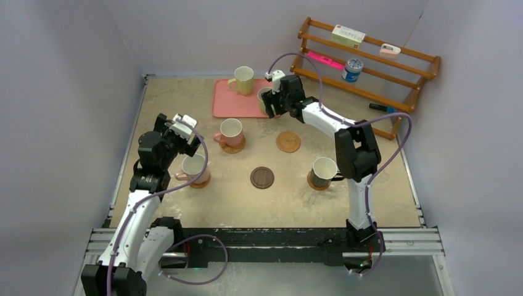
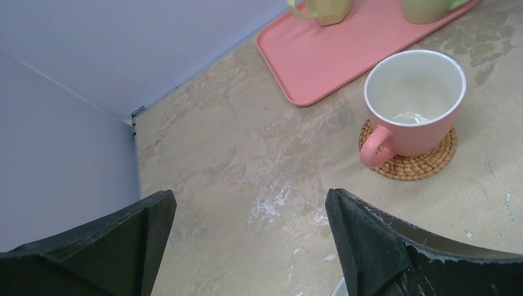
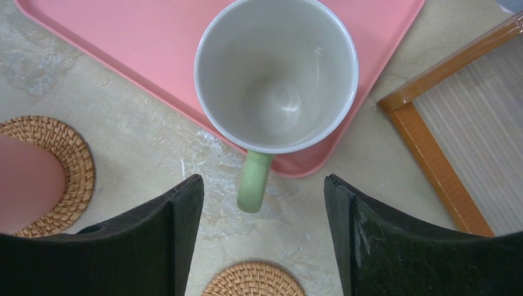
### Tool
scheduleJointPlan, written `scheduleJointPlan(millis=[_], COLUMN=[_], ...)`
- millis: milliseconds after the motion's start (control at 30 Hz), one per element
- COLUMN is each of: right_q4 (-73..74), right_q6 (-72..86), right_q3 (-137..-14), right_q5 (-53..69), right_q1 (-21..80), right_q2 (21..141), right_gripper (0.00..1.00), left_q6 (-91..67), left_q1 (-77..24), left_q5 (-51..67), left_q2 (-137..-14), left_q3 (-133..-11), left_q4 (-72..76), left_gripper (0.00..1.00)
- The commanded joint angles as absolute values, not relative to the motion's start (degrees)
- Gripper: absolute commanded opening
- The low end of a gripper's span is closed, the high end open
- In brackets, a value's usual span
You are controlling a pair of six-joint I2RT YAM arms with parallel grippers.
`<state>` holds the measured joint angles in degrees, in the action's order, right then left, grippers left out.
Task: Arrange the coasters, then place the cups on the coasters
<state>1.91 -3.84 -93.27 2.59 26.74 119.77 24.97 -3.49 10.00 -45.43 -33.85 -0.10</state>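
- Your right end effector is released: its two fingers stand apart above the near right corner of the pink tray, clamping nothing.
- The light green mug stands upright on that corner of the tray. Its handle sticks out over the tray's edge and points into the gap between those fingers, touching neither.
- The pale yellow mug stands upright on the tray's far side, well apart from the green one.
- Your left end effector is also released, fingers spread wide with only bare surface between them. It hangs off the tray's near left corner.
- The first pink mug sits on a woven coaster just off the tray's near edge.
- The second pink mug sits on its own tan coaster, farther from the tray and to the left, close by your left end effector.
- A bare woven coaster lies off the tray's near right corner.
- The dark brown coaster lies bare too, farther out from the tray's near edge.
- The black mug sits on the last tan coaster, the farthest from the tray, out to the near right.
- A wooden rack leans against the wall to the right of the tray.
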Motion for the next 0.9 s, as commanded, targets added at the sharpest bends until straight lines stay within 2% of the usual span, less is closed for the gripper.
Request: scheduleJointPlan(millis=[0,367,633,867], right_q4=[0.2,-1.5,-0.9,-0.4], right_q6=[-2.9,-2.7,-3.1,-3.3], right_q3=[-94.7,-94.8,-95.7,-97.3], right_q5=[2.6,2.1,2.9,3.0], right_q1=[27.1,27.2,27.2,27.2], right_q2=[120.6,122.0,122.8,123.6], right_gripper=[0.72,0.69,0.57,0.54], left_q6=[24.0,24.3,24.3,24.3], left_q1=[-3.2,-3.2,-3.2,-3.2], left_q5=[9.8,9.7,9.5,9.4], left_q2=[-45.1,-45.3,-45.4,-45.5], left_q3=[-33.1,-32.6,-32.6,-32.5], left_q4=[2.4,2.8,2.8,2.9], left_gripper=[1.0,1.0,1.0,1.0])
